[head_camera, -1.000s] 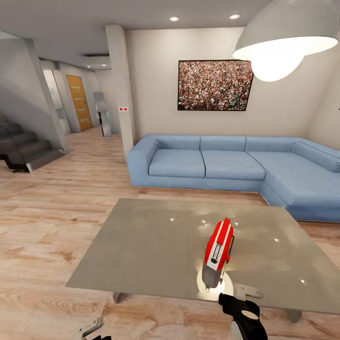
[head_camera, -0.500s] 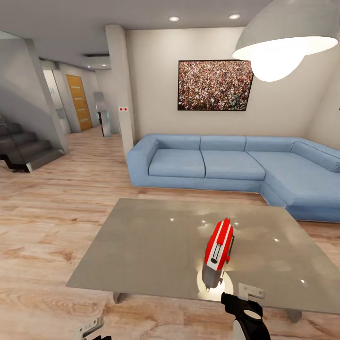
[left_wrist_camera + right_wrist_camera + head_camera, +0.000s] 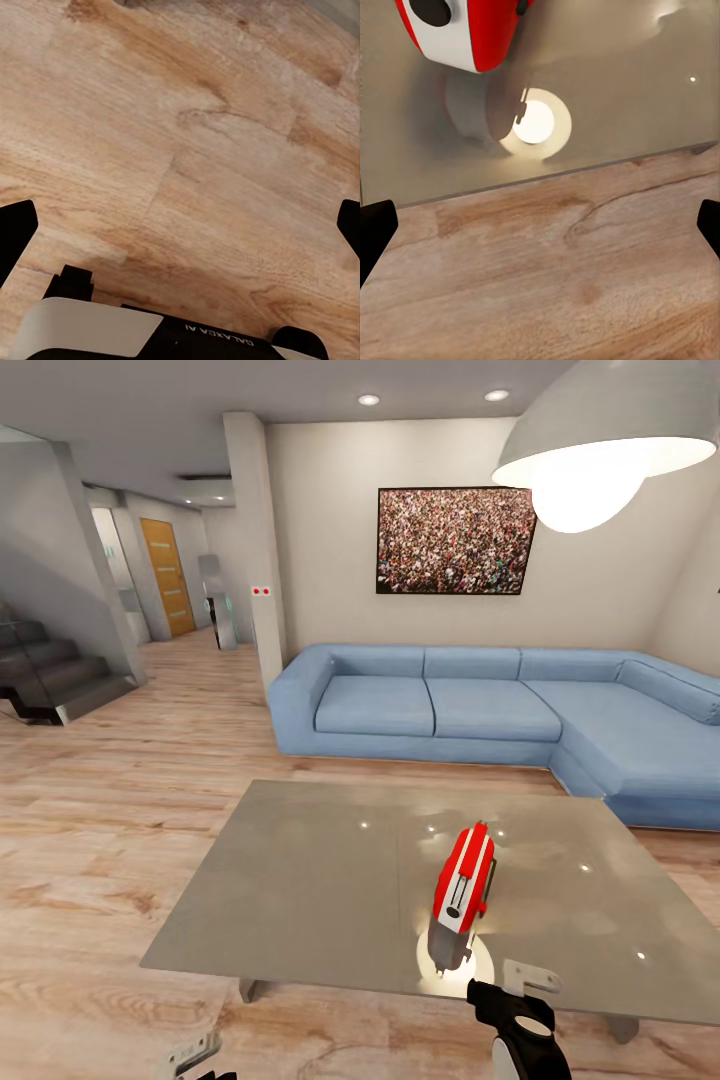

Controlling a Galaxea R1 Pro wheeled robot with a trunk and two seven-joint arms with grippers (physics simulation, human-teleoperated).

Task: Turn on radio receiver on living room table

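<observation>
We see the radio receiver standing narrow and upright at lower centre of the table; our right gripper, fingers spread and empty, sits just short of the near edge; a hard push could topple it.

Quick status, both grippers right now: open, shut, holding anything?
Left gripper: open, holding nothing, over the wood floor.
Right gripper: open, empty, at the table edge, short of the radio receiver.
</observation>
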